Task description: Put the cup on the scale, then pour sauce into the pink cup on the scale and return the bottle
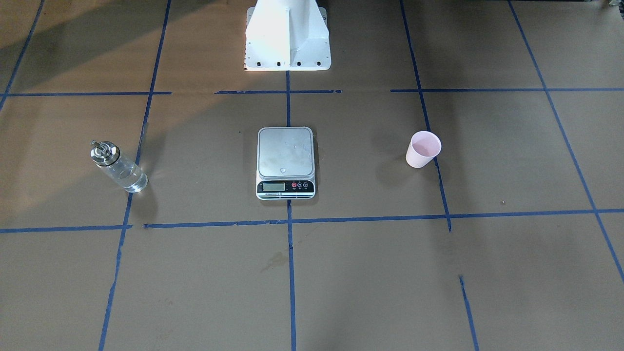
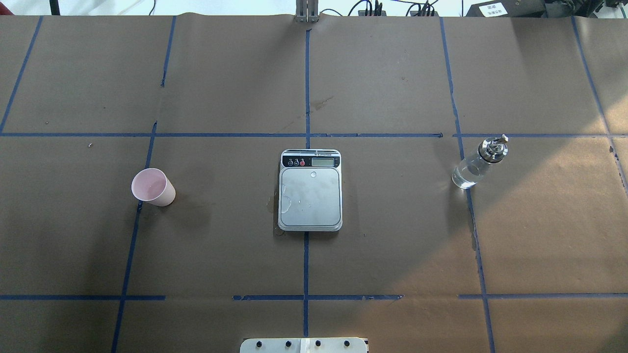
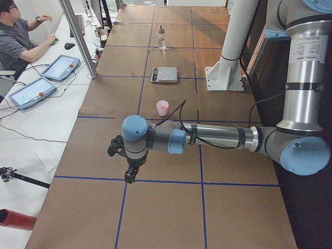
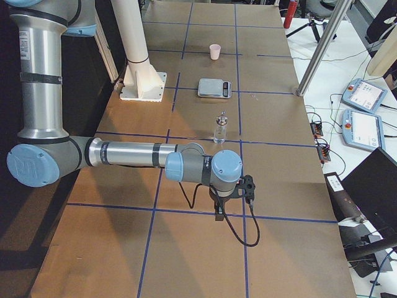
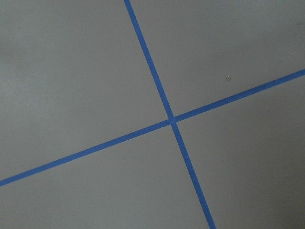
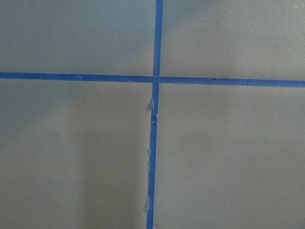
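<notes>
Far from left tool (image 3: 129, 176), pink cup (image 3: 162, 108)

one cup (image 2: 153, 187), one scale (image 2: 310, 201), one bottle (image 2: 473, 169), one left arm (image 3: 218, 136), one right arm (image 4: 124, 154) and one operator (image 3: 18, 39).

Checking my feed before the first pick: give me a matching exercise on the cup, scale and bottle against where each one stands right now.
Things:
1. cup
2. scale
3. bottle

Places:
A. middle of the table, nothing standing on its platform
B. robot's right side, upright
C. robot's left side, upright, mouth up

Pairs: 1-C, 2-A, 3-B
</notes>
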You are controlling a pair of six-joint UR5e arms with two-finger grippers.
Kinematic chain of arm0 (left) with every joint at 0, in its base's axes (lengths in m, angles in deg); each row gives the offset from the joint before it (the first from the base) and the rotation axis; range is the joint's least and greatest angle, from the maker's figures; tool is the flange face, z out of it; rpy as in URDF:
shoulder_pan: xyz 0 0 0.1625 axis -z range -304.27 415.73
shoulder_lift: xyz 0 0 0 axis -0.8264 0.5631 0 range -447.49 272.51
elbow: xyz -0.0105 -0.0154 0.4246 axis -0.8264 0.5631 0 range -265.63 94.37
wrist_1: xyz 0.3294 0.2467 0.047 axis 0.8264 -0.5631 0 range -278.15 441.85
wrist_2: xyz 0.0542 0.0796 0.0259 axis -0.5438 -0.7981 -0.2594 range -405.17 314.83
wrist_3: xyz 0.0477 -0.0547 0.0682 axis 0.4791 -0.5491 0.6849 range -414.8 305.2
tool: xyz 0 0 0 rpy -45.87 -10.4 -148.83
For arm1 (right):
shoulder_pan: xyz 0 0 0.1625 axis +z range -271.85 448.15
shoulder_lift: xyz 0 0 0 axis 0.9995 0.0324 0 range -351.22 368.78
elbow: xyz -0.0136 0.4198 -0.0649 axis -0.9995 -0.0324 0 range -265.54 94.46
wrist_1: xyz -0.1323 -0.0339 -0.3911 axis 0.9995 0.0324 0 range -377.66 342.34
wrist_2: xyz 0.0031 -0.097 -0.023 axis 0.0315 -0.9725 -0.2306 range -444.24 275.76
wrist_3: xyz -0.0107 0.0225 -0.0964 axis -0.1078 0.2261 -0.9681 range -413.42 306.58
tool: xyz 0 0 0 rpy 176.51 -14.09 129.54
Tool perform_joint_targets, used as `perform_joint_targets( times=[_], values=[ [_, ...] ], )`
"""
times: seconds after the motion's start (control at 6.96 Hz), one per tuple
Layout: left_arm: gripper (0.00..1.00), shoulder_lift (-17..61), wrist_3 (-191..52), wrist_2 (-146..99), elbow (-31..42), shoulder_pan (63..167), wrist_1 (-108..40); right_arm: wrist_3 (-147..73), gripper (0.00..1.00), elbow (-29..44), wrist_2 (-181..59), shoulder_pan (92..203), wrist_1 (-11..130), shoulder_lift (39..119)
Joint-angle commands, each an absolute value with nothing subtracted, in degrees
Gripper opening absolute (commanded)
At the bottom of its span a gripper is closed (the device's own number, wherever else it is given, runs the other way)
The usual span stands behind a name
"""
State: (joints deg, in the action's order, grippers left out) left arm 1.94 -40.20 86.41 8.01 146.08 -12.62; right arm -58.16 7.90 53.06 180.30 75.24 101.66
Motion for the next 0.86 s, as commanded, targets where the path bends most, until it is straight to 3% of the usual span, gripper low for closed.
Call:
perform_joint_targets(
  times=[0.0, 0.43, 0.72],
  values=[
    [1.00, 1.6, -40.2, 86.4, 9.0, 146.2, -12.4, -58.2, 1.00, 8.5, 52.9, 180.3, 75.2, 101.9],
    [1.00, 4.6, -41.4, 88.1, 15.9, 143.6, -15.9, -58.2, 1.00, 12.4, 53.3, 180.3, 75.4, 101.9],
    [1.00, 4.5, -55.2, 90.0, 21.2, 136.3, -18.8, -58.2, 1.00, 13.3, 53.4, 180.3, 75.1, 101.8]
  ],
)
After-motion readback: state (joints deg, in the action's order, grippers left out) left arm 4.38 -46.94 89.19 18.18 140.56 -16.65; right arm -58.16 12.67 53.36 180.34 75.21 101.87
